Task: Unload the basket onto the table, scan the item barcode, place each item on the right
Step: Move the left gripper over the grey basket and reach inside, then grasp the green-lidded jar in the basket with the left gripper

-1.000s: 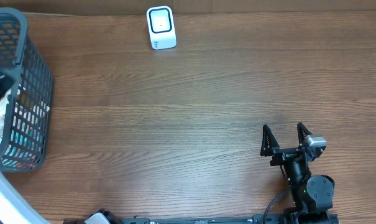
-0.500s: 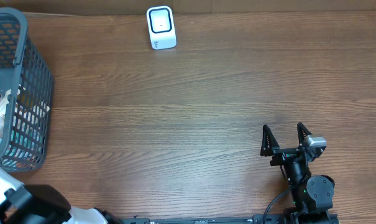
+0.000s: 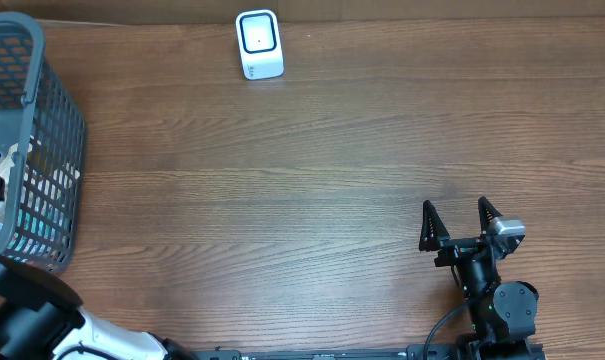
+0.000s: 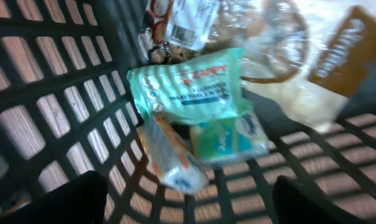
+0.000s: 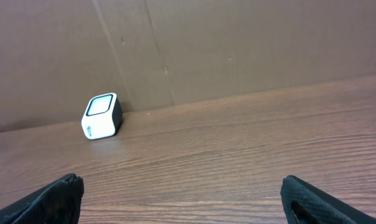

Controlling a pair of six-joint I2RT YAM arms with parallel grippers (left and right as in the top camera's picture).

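Eyes on the grey plastic lattice basket at the far left edge of the brown wooden tabletop, and through the left wrist camera I'm looking straight down into it: a mint-green plastic packet with blue print lies near the middle. A small teal-and-white pack is tucked just below it, with an orange-and-white pouch alongside, touching both. A clear plastic bag with a brown label sits toward the top, against the packet. The print on all of them is too blurred for me to read. My left end effector hangs above this pile, pointing down into the basket, its fingers spread wide with nothing in their grasp. Over on the right, the right end effector hovers well above the tabletop near the front edge, jaws fully apart and empty, aimed across the tabletop at the small white barcode scanner, which stands upright by the back edge, well apart from the basket.
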